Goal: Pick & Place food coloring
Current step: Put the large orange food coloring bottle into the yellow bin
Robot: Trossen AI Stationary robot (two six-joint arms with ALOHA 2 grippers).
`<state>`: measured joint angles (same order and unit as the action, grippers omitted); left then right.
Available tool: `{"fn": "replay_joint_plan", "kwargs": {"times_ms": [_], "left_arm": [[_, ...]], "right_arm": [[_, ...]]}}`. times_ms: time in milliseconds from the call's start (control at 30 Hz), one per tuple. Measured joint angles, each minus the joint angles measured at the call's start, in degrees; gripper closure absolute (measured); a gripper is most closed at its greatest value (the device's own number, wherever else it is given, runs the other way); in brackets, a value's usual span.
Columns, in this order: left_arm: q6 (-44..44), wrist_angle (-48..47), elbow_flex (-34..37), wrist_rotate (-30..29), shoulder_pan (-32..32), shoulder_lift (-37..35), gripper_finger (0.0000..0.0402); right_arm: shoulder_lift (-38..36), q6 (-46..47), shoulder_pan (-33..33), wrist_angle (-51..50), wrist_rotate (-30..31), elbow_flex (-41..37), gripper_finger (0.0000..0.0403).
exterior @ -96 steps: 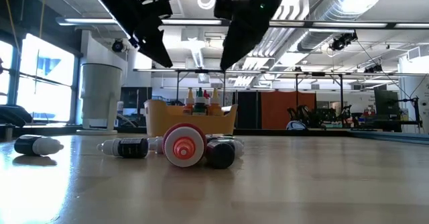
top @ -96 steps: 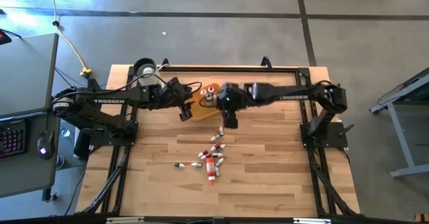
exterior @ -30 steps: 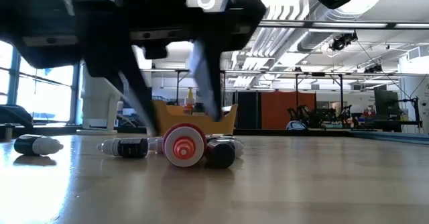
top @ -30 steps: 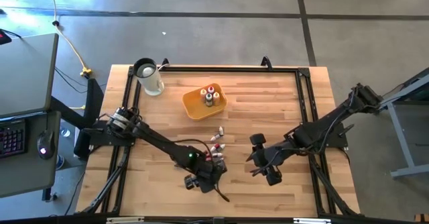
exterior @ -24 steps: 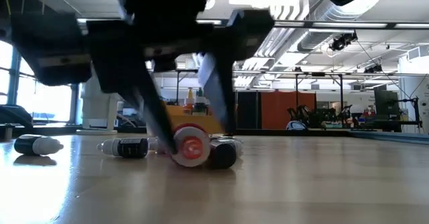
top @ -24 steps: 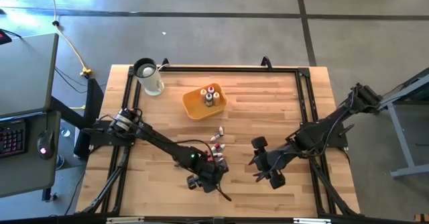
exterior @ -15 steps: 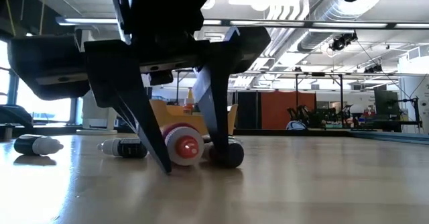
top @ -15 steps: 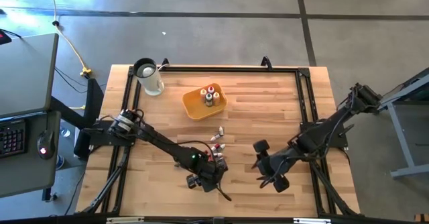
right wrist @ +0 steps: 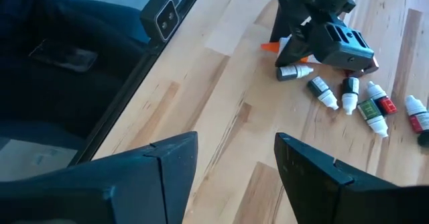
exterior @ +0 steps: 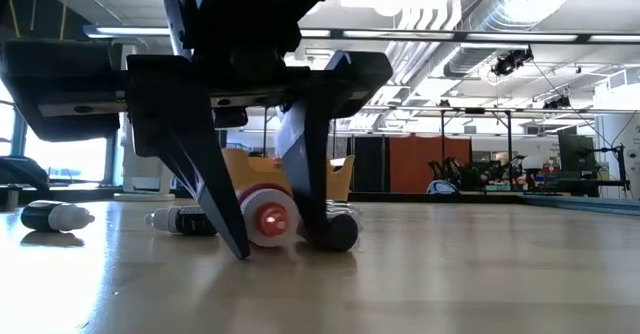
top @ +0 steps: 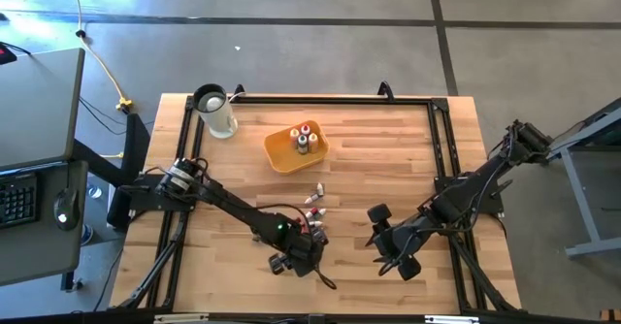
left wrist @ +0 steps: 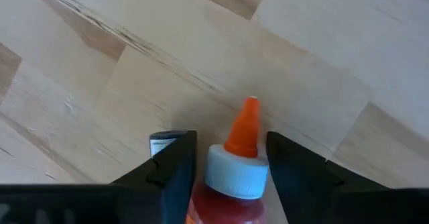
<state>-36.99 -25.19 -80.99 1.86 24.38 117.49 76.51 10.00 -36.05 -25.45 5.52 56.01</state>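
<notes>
A red food coloring tube [left wrist: 224, 207] with a white collar and orange nozzle lies on its side on the wooden table [top: 388, 169], near the front edge. My left gripper [top: 303, 256] is down over it, closing on it. Several small food coloring bottles [top: 315, 208] lie just beyond it, and a dark one [exterior: 335, 232] lies right beside the tube. Four more bottles [top: 304, 138] stand in the yellow-orange tray [top: 279, 157]. My right gripper [right wrist: 234, 143] hangs open over the table's near right part, holding nothing. My left gripper has the tube's nozzle end between its two fingers, which sit against the white collar [left wrist: 234, 174] on either side. The fingers [exterior: 225, 214] slant down from above and lie across the tube. One tip stands on the table, and the tube lies on the table.
A white jug [top: 215, 111] stands at the far left corner. Two dark bottles with pale caps [exterior: 55, 216] [exterior: 185, 219] lie apart from the cluster toward the left. A black frame [top: 437, 140] runs around the tabletop. Bare wood lies between the two grippers.
My left gripper has sunk until its fingertips reach the table on either side of the red tube, and its fingers have drawn closer together on it. The tube has shifted a little on the table. My right gripper has drifted toward the table's near right corner, still open.
</notes>
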Motion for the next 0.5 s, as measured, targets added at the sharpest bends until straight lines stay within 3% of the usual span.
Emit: {"fn": "replay_joint_plan", "kwargs": {"times_ms": [233,367,500], "left_arm": [[0.0,-0.3,0.0,-1.2,0.0,0.0,0.0292],[2.3,0.9,-0.7,-4.1,0.3,0.0,0.029],[7.1,1.3,-6.7,-6.4,0.8,0.0,0.0278]], "right_arm": [[0.0,0.0,0.0,0.0,0.0,0.0,0.021],[0.0,0.0,0.0,0.0,0.1,0.0,0.021],[0.0,0.0,0.0,0.0,0.1,0.0,0.021]]}}
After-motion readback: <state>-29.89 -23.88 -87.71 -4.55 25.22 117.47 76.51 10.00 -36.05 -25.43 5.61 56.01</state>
